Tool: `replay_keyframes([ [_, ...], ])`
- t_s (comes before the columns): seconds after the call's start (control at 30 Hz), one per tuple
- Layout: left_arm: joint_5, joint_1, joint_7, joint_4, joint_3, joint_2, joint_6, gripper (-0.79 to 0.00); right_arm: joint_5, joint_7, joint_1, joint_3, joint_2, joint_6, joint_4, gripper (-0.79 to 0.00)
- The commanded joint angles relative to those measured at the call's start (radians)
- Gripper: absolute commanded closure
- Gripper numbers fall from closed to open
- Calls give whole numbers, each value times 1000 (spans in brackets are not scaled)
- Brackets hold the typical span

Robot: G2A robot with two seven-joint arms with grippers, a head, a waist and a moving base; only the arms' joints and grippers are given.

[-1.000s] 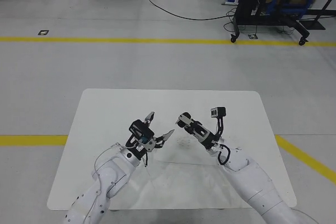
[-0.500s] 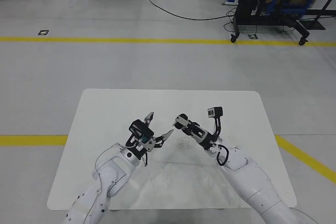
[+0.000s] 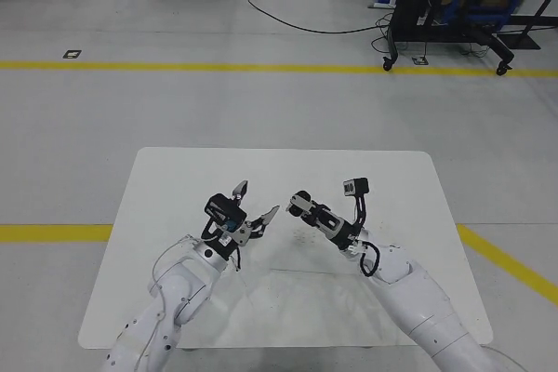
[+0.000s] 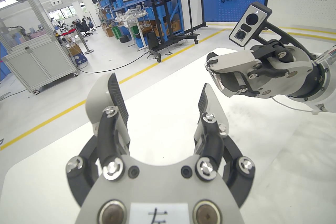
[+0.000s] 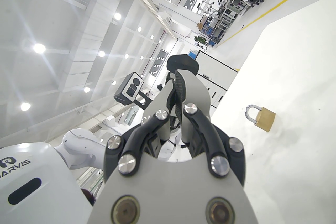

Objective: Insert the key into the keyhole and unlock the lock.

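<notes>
white table (image 3: 167, 186) bears a brass padlock (image 5: 264, 119), right jaws clamping a black-capped key (image 5: 183, 63).

Your left gripper (image 4: 160, 86) is raised with its jaws spread wide. Your right gripper (image 5: 180, 75) faces it, jaws pressed together on the key (image 5: 183, 63), its tip just beyond and outside the left's jaws.

White arms (image 3: 181, 290), silver claws (image 4: 160, 86), apparently cabled.
</notes>
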Motion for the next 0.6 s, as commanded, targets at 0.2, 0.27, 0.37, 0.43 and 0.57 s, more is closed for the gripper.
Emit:
replay_keyframes([
  [0.2,13,8,-13,-8,11,1,-45,-677,-2,4,0,6,-3,1,0,0],
  [0.27,14,7,-17,-8,13,1,-46,-686,-2,9,-1,5,-4,4,-2,0],
  [0.37,25,6,-11,-7,15,0,-33,-674,-9,19,-1,1,-5,14,-3,0],
  [0.43,43,6,-3,-6,17,-1,-15,-680,-11,26,-1,-2,-6,19,-6,0],
  [0.57,63,6,6,0,20,-3,4,-656,-11,34,-1,-2,-7,26,-8,0],
])
